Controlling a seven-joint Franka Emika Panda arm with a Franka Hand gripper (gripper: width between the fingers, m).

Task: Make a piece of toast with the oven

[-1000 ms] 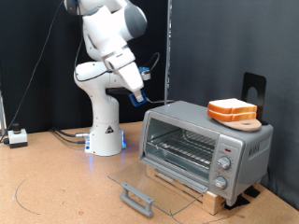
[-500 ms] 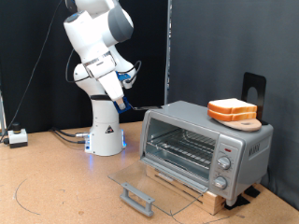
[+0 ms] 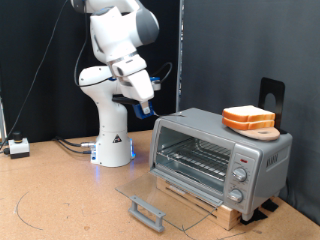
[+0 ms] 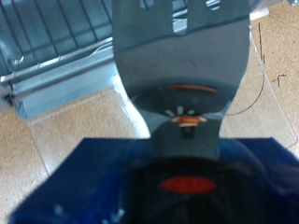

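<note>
The two stacked slices of bread lie on a tan wooden board [image 3: 264,131] on top of the silver oven [image 3: 222,155]. The oven's glass door [image 3: 165,198] is folded down flat, and its wire rack [image 3: 190,155] is bare. My gripper [image 3: 147,103] hangs in the air to the exterior view's left of the oven, above its top edge. In the wrist view a blue block [image 4: 112,177] fills the foreground and a grey spatula blade [image 4: 182,65] sticks out from it towards the oven rack [image 4: 56,37]. My fingers are hidden behind the block.
The oven stands on a wooden base [image 3: 215,207] on the brown table. A black stand [image 3: 272,95] rises behind the oven. A small white box [image 3: 18,147] and cables [image 3: 70,146] lie at the left near the arm's base [image 3: 113,150].
Half a second ago the arm had swung left, away from the oven. It has now swung back right, to about where it was one second ago. Bread and oven have not moved.
</note>
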